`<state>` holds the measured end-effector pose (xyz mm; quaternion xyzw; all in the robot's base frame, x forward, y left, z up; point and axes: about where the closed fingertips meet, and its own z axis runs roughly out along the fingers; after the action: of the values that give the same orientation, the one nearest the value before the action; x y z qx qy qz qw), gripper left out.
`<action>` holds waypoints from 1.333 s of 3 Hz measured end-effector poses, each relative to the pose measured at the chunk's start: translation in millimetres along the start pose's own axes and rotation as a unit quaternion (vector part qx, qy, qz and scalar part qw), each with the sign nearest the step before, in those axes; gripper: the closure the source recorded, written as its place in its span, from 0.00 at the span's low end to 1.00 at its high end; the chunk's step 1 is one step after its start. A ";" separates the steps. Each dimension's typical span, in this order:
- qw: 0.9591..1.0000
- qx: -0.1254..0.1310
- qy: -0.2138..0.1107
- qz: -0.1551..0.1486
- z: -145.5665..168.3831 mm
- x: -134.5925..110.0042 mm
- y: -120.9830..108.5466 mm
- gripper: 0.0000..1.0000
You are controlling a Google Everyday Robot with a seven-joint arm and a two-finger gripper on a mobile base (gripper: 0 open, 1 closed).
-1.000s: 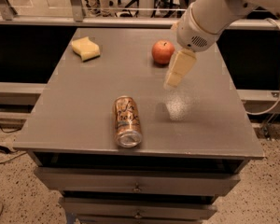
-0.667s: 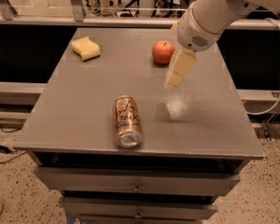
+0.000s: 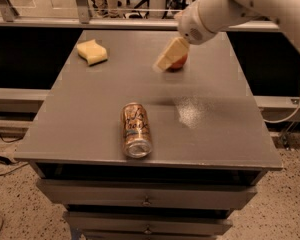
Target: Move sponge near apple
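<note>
My gripper (image 3: 162, 64) hangs over the back half of the gray table (image 3: 215, 134), a little right of centre in the camera view. Its cream jaws are wide open, though they look like a single wedge from this view, with nothing between them. The wedge slants down toward the left of the picture and covers part of the apple (image 3: 179, 63), whose red side shows just behind it. I cannot tell whether the jaws touch the fruit.

The apple sits on the table toward the back edge. The sponge (image 3: 92, 52), pale yellow with wavy sides, lies flat near the back left corner as the camera sees it, well apart from both the apple and my gripper.

A drink can (image 3: 136, 130) lies on its side near the front edge, one end turned toward the camera, well apart from the sponge and the apple.

My white arm (image 3: 250, 4) reaches in from the upper right of the picture. A bright patch of glare (image 3: 191, 111) lies on the table to the right of the can. Drawers (image 3: 145, 196) sit below the table top, and a cable (image 3: 296, 101) hangs at the right.
</note>
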<state>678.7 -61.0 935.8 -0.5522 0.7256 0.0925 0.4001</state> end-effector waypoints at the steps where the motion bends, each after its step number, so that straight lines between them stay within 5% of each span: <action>1: 0.998 -0.007 -0.057 0.032 42.3 -22.6 -25.1 0.00; 2: 0.990 -0.045 -0.123 0.052 106.2 -69.0 -34.9 0.00; 4: 0.985 -0.090 -0.137 0.057 192.8 -120.8 -17.7 0.00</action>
<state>794.9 131.3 895.9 -0.5261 0.6827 0.2547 0.4385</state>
